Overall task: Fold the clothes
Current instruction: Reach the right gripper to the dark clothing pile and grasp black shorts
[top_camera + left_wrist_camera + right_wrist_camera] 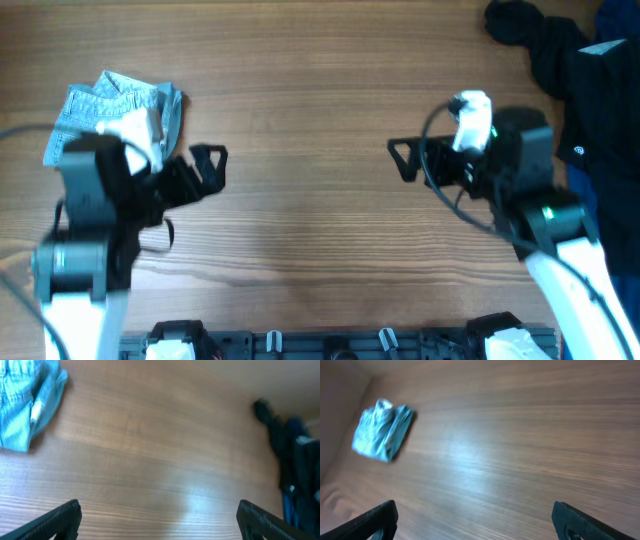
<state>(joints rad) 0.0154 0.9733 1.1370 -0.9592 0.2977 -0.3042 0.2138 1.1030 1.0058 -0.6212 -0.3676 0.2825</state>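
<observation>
Claws, count: two, a left claw (218,168) and a right claw (398,162), their tips facing each other across bare wood, well apart.
Left claw, state: jaws spread wide with nothing between them; its own camera shows two dark fingers (55,522) at the lower corners and only wood in the gap.
Right claw, state: likewise spread wide and empty; two fingers (582,520) frame bare wood in its own view.
Counter (300,90): one brown wood-grain surface beneath both claws; neither claw is seen touching any cloth.
Denim garments, count: one small light-blue denim garment (120,105), crumpled, near the left claw, behind and to one side of its tips and partly under that arm in the overhead view. From the right claw it lies well apart, far ahead and to the left (382,430).
Dark heaps, count: one heap of black and deep-blue cloth (560,70), behind the right claw and beside its arm. From the left claw it lies far ahead at the right edge (292,465).
Logos, count: one small white logo (578,152) on the heap, close to the right arm.
Black shorts, place: cannot tell. The only black cloth in view is in that heap, and no waistband or legs can be made out there.
</observation>
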